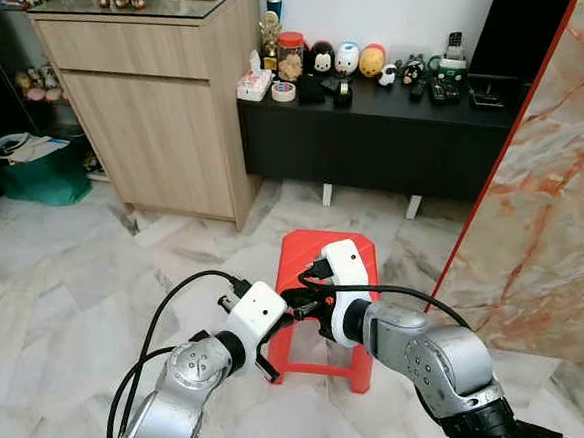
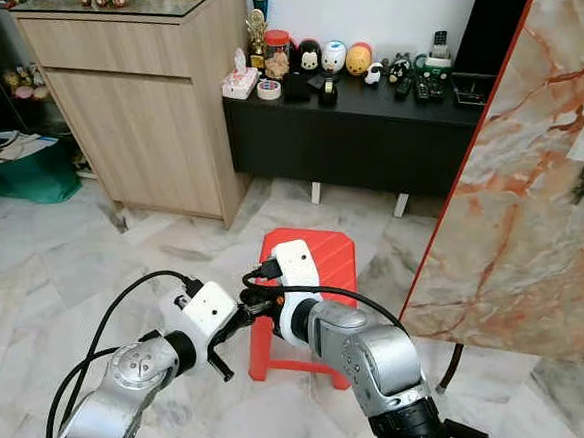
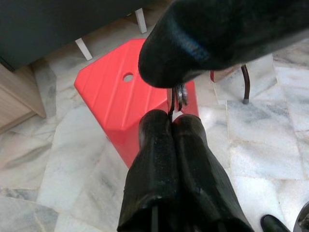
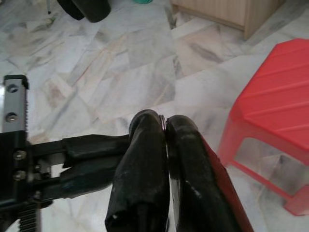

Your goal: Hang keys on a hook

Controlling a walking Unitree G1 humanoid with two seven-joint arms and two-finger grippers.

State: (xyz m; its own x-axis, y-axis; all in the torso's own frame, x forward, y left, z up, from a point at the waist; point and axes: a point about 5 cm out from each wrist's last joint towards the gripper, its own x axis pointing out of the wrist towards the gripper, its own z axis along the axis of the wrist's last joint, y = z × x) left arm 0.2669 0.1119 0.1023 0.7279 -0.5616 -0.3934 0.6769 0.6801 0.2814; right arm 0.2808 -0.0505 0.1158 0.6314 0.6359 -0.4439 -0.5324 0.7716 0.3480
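While both claws meet above the front edge of the red plastic stool (image 1: 337, 266), the keys (image 3: 180, 93) show as a small bit of silvery metal on a thin dark ring, hanging between the two sets of fingertips. The left claw (image 3: 173, 122) has its black fingers pressed together, pinching the ring at their tips; the right claw (image 4: 165, 126) has its fingers closed tight on a thin metal edge of the keys. The left wrist view shows the stool's ribbed top with its round hole and the marble floor (image 3: 270, 145). The head views add a black low counter (image 1: 386, 132) carrying toy figures, a wooden cabinet (image 1: 154, 108), and a marble-patterned panel (image 1: 562, 210) on the right.
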